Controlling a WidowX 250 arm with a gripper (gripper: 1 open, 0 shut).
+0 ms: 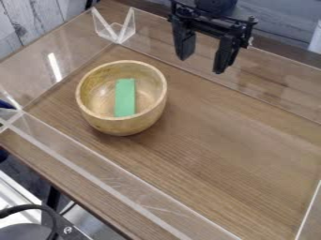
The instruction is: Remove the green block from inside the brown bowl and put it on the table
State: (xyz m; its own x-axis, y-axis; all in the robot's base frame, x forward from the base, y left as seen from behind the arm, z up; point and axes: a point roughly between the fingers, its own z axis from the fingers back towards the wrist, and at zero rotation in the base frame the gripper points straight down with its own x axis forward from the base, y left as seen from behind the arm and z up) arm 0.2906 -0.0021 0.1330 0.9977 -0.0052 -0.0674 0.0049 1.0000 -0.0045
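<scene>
Here the green block (126, 97) lies inside the brown bowl (90, 111), resting on the pale grained floor of the bowl and leaning a little up its inner wall. It is a small, plain, bright green bar, elongated, with its long side running roughly toward and away from the camera (shorter than the bowl is wide, so pale wood shows on both sides of it). Nothing else sits in the bowl. The bowl is round, light brown and thick-walled, and stands upright on the table (226, 159), toward the left part of the brown wood-grain top. Low clear acrylic walls (75, 155) edge the tabletop. The gripper (205, 51) hangs above the far side of the table, well apart from the bowl and to its upper right, its dark fingers pointing down, spread wide and holding nothing.
</scene>
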